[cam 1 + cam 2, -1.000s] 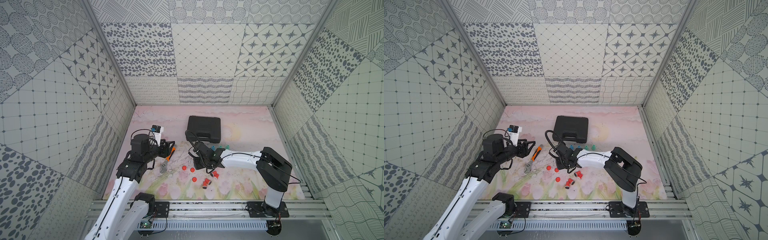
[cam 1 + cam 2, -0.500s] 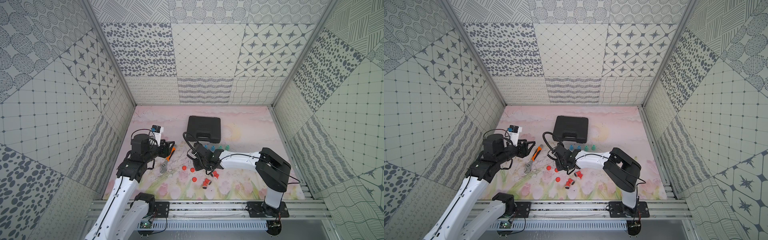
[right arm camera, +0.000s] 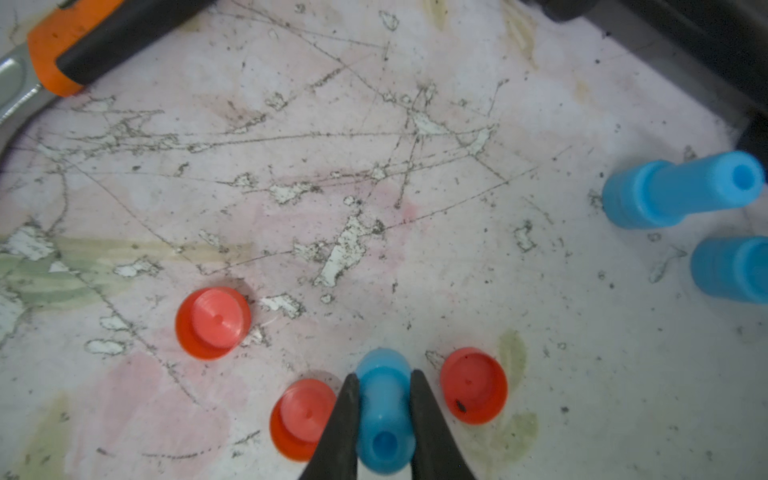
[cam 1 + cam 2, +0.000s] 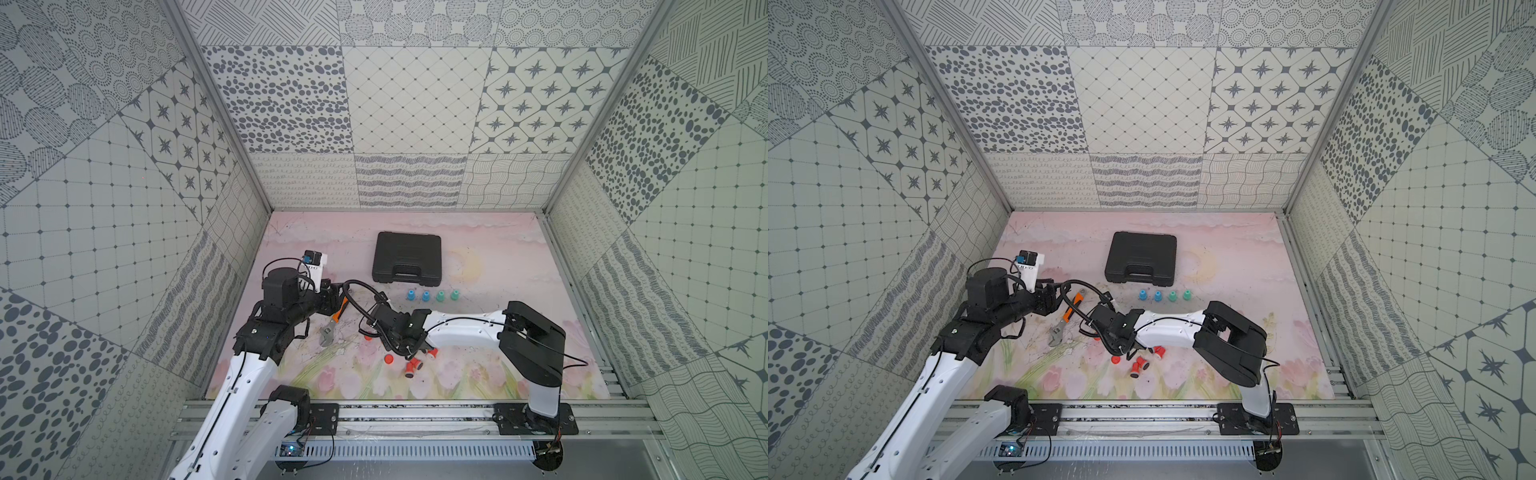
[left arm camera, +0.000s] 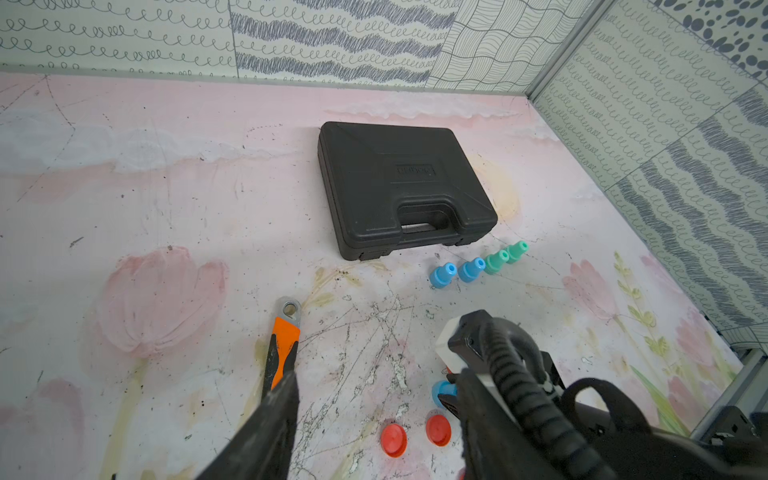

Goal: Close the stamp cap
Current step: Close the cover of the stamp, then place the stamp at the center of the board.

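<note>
My right gripper is shut on a blue stamp, its fingers pinching the narrow neck and the wider end pointing at the mat. Three loose red caps lie flat on the mat around it: one on each side and one farther off. The left wrist view shows the held stamp under the right wrist, with two red caps beside it. My left gripper hangs open and empty above the mat next to the wrench. In a top view the right gripper sits mid-mat.
An orange-handled wrench lies near the left gripper. A closed black case sits at the back. In front of it stand two blue and two green stamps in a row. Four red stamps lie near the front.
The right gripper has turned in place with the blue stamp in it. The left arm has stayed put.
</note>
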Controlling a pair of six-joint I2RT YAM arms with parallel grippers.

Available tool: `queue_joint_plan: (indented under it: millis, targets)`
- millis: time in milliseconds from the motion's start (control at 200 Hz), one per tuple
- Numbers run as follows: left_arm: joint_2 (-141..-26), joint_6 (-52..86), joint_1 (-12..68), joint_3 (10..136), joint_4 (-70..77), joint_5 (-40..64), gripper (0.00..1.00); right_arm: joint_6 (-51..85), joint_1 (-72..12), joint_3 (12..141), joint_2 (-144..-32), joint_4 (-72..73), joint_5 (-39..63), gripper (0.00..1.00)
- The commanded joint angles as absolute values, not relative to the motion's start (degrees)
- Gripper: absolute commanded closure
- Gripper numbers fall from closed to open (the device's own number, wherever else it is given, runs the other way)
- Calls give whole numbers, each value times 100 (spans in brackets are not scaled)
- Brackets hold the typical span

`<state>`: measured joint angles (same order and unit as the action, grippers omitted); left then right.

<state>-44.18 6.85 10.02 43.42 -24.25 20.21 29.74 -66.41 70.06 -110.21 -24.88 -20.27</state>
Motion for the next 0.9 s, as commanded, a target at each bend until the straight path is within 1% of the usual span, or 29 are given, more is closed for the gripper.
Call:
queue_joint_plan:
  millis: [0, 165, 290, 460, 610, 771, 896]
  targets:
    - [-4438, 580, 976, 4377, -2391, 2022, 39, 2834, -6654, 6655, -11568, -3263, -1840, 95]
    - [-4434, 580, 968, 4377, -2391, 2004, 39, 2839, -6551, 6871, -11241, -3187, -1666, 92]
    - [-4431, 580, 973, 4377, -2391, 1991, 39, 2836, -6345, 7202, -10878, -3146, -1467, 90]
    - [-4421, 589, 971, 4377, -2399, 1972, 39, 2813, -6006, 7712, -10664, -3146, -1203, 89]
    - [-4421, 595, 971, 4375, -2391, 1969, 39, 2686, -5708, 8184, -10801, -3229, -1173, 88]
    - [-4411, 589, 965, 4377, -2399, 1960, 39, 2443, -5484, 8773, -11202, -3439, -1302, 88]
    - [-4421, 589, 961, 4377, -2391, 1975, 38, 2191, -5390, 9311, -11608, -3646, -1506, 85]
